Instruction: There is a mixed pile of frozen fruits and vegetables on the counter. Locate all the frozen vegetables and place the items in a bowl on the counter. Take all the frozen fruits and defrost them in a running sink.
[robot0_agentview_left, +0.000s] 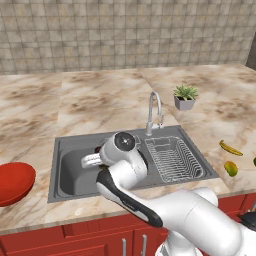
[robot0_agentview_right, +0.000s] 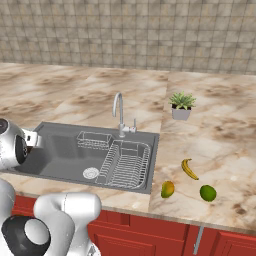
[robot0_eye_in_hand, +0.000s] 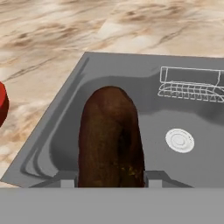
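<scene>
The gripper (robot0_eye_in_hand: 111, 181) is clamped on a dark brown oblong item (robot0_eye_in_hand: 111, 140), with yellowish flecks, held over the sink (robot0_eye_in_hand: 87, 78) at centre frame. The drain (robot0_eye_in_hand: 180, 140) sits to its right and a wire rack (robot0_eye_in_hand: 192, 85) at upper right. The red bowl (robot0_agentview_left: 14, 182) rests on the counter (robot0_agentview_left: 100, 100) at far left. A tap (robot0_agentview_right: 119, 112), potted plant (robot0_agentview_right: 181, 106), banana (robot0_agentview_right: 189, 169), oval fruit (robot0_agentview_right: 168, 189) and round green piece (robot0_agentview_right: 208, 192) lie to the right.

Small grey plant pot (robot0_agentview_left: 184, 103) with spiky green plant, upright on marble behind the basin's right corner, near the tap. Beige-grey tiled backsplash wall (robot0_agentview_left: 125, 35) across the back. Red cabinet fronts (robot0_agentview_right: 150, 235) with metal handles below.
</scene>
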